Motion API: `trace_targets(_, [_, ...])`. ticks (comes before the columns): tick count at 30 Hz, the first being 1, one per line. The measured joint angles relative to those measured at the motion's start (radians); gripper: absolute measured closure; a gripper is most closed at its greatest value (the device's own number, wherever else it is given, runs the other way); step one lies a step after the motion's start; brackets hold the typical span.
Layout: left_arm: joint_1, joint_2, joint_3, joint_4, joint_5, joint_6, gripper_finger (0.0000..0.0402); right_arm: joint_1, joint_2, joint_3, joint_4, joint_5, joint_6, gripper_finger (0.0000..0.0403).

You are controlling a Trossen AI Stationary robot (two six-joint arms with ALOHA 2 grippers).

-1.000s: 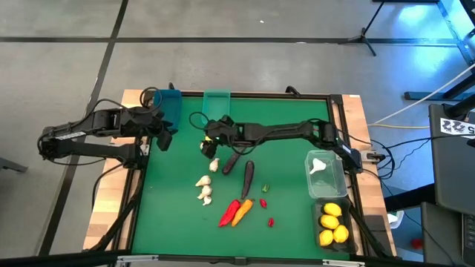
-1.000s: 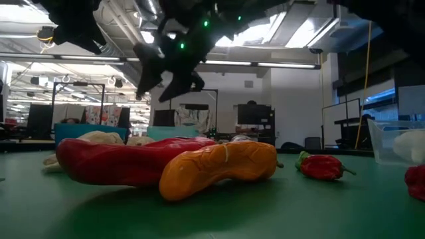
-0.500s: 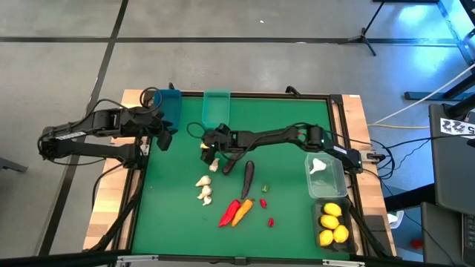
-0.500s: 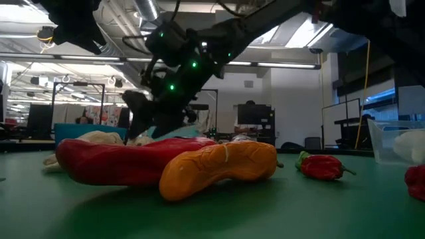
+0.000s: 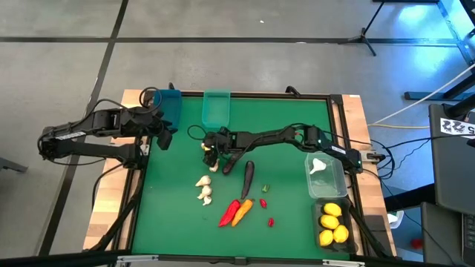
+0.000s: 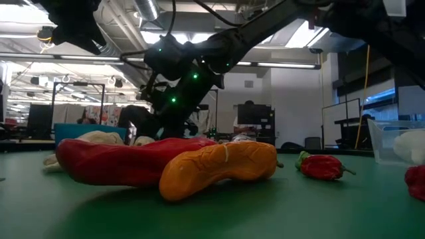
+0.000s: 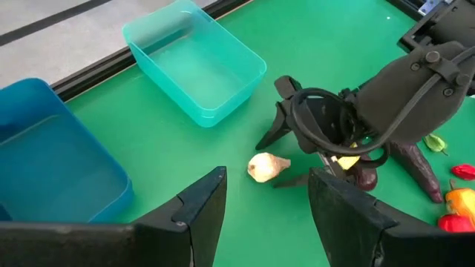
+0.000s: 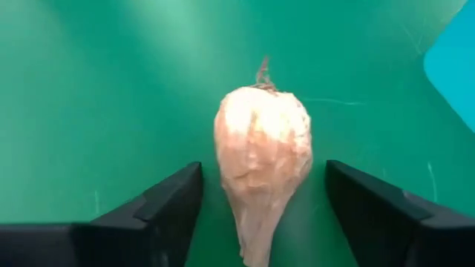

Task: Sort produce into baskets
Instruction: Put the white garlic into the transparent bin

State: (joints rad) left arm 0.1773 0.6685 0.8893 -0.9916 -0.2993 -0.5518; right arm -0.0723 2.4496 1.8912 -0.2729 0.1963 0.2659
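My right gripper [image 5: 212, 156] is low over the middle of the green mat, open. Its two fingers stand on either side of a cream-white garlic bulb [image 8: 261, 156] that lies on its side on the mat, with a gap showing on both sides. The bulb also shows in the left wrist view [image 7: 266, 166]. My left gripper [image 5: 165, 137] is open and empty at the table's left edge, beside the blue bin [image 5: 169, 104]. The teal bin [image 5: 216, 107] stands at the far edge.
Two dark eggplants [image 5: 247, 176] lie just right of the bulb. Several garlic bulbs [image 5: 203, 189], a red chili [image 5: 229, 211], an orange pepper, small chilies [image 5: 271, 221] and a green bit [image 5: 265, 188] lie nearer. At the right, a clear bin [image 5: 326, 178] holds garlic and a dark bin [image 5: 320, 222] holds lemons.
My right gripper has come down toward the mat and a little toward the near edge, ending with its fingers around the garlic bulb. The bulb has stayed where it lay.
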Motion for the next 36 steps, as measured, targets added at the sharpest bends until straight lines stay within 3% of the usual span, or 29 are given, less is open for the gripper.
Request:
trace_targets(10, [0.0,0.0,0.0,0.0,-0.001,0.0,0.0217,-0.001,0.0,0.024,-0.042,-0.034,0.042,0.0275])
trace_targets(15, [0.0,0.0,0.0,0.0,-0.001,0.0,0.0217,0.002,0.001,0.082,-0.094,-0.041,0.051,0.0323])
trace_targets(21, [0.0,0.0,0.0,0.0,-0.001,0.0,0.0217,0.008,0.001,0.222,-0.262,-0.041,0.028,0.0307])
trace_targets(28, [0.0,0.0,0.0,0.0,-0.001,0.0,0.0217,0.028,0.001,0.412,-0.658,-0.107,-0.065,0.0294])
trace_targets(36, [0.0,0.0,0.0,-0.002,-0.001,0.001,0.0217,0.073,-0.14,0.432,-0.99,-0.155,-0.148,0.0293])
